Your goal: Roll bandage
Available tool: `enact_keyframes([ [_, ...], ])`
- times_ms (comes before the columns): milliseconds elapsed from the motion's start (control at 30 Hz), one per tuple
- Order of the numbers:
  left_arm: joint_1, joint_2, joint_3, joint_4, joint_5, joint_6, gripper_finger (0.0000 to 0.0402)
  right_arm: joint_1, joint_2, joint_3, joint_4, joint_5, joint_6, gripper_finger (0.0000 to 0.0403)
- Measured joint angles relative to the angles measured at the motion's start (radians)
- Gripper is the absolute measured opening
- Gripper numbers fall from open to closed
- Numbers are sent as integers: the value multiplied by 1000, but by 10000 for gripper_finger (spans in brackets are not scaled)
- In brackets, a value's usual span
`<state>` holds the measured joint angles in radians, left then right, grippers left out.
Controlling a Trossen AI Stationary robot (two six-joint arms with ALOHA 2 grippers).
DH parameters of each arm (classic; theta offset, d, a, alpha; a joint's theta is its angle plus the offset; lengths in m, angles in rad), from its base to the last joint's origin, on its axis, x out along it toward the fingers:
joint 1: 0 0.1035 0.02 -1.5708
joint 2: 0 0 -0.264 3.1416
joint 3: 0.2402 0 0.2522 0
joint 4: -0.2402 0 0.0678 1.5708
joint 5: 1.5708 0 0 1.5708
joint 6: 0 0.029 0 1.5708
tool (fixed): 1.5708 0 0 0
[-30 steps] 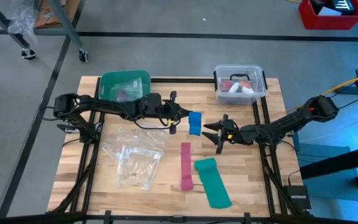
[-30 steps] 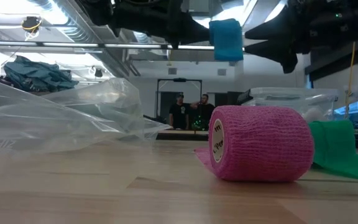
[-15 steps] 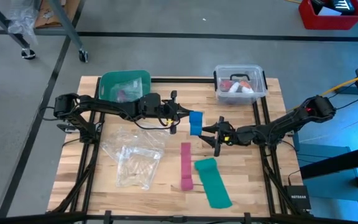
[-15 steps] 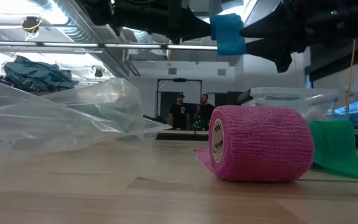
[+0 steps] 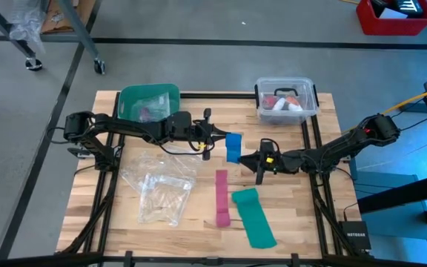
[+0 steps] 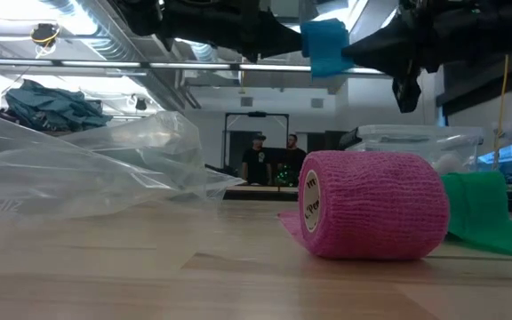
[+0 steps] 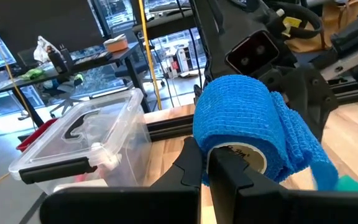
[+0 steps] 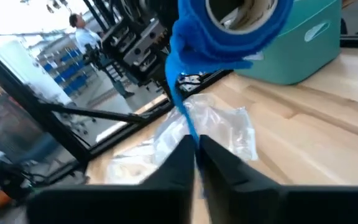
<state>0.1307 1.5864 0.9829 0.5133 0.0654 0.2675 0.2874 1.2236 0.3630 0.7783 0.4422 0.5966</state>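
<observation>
The bright blue bandage (image 5: 233, 144) is a roll held in the air over the middle of the table. It also shows in the low view (image 6: 325, 46) and in the left wrist view (image 7: 238, 121). A short loose tail (image 8: 180, 102) hangs from the roll. My left gripper (image 5: 219, 141) comes from the table's left and is shut on the roll. My right gripper (image 5: 250, 159) comes from the right and is shut on the tail. My left gripper holds the roll by its wall at the open end (image 7: 211, 144), one finger in front of the cardboard core (image 7: 244, 155) and one outside. The fingers come level from the table's left. The roll is lifted clear of the table. My right gripper pinches the free end of the loose tail (image 8: 193, 135) between its two fingers, which come about level from the table's right. The tail runs from the roll (image 8: 229, 25) to the fingers, clear of the table.
A pink bandage strip with a rolled end (image 5: 222, 196) and a wider teal strip (image 5: 254, 216) lie nearer the front edge. A crumpled clear plastic bag (image 5: 158, 185) lies at the left. A green bin (image 5: 148, 102) and a clear lidded box (image 5: 286, 100) stand at the far edge.
My right gripper has stayed beside the blue roll and has shut on its loose tail. My left gripper and the roll have kept still.
</observation>
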Motion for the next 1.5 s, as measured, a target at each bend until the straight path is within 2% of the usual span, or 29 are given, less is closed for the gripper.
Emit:
enact_keyframes([
  [167,0,0,0,-6,0,24,0,0,0,0,85,-8,113,9],
  [333,0,0,0,-31,0,26,0,-1,-1,0,242,6,225,6],
  [467,-8,0,0,-89,0,55,0,-22,-1,0,372,45,236,4],
  [567,-27,0,1,-121,-3,83,0,-61,-1,0,393,51,232,3],
  [933,-105,2,1,-131,36,135,0,-231,-2,0,320,-63,229,1],
  [1333,-132,2,0,8,48,132,0,-236,-2,0,9,-81,239,0],
  [1500,-133,2,0,21,2,146,0,-236,-2,0,-60,-167,286,0],
])
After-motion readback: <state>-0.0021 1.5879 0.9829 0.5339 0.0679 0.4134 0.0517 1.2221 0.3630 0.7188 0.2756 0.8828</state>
